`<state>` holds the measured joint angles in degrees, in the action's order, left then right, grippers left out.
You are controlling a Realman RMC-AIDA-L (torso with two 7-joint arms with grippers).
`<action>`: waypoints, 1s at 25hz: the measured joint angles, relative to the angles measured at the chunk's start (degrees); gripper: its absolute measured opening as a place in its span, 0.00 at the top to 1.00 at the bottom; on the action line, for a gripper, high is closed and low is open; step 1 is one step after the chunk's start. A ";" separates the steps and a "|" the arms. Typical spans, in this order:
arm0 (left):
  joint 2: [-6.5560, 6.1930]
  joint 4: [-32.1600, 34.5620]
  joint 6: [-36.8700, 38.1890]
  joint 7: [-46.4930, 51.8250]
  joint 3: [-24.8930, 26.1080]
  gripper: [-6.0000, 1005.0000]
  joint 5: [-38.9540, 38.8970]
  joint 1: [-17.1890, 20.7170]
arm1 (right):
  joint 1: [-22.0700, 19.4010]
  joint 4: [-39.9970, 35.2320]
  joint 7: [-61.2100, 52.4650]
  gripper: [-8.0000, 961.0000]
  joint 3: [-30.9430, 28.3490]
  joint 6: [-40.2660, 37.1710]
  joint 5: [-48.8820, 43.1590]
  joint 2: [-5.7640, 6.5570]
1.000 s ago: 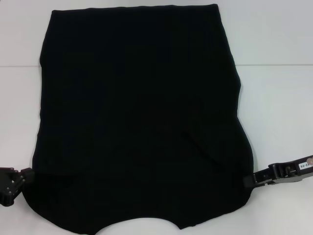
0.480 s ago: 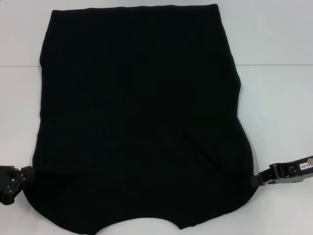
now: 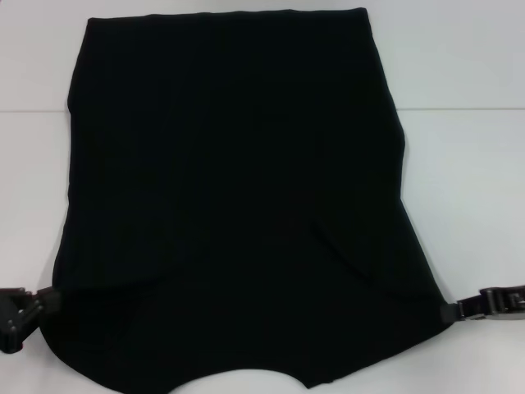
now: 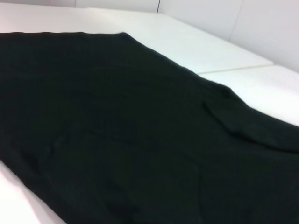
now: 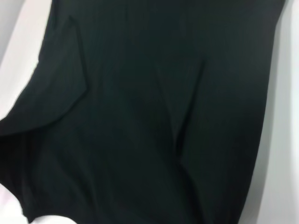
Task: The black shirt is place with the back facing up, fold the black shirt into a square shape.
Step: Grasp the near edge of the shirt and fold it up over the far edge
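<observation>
My right pincer (image 3: 447,312) has slid outward and a bit lower, my left pincer (image 3: 51,300) dropped slightly too, and the big matte black fabric shirt's (image 3: 234,197) near corners stretched wider.

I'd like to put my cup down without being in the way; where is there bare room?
Bare white table borders the black shirt on both sides, wider on the robot's right. Near corners are crowded: left gripper, right gripper.
</observation>
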<state>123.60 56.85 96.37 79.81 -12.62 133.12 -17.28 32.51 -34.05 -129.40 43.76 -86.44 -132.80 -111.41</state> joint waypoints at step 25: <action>0.38 -0.70 16.44 0.03 9.38 0.97 0.35 6.82 | -15.85 -1.78 19.83 0.92 -11.80 -16.07 -0.75 1.79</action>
<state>123.97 56.15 112.82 79.84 -3.23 133.47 -10.47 16.67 -35.84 -109.57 31.96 -102.51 -133.55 -109.62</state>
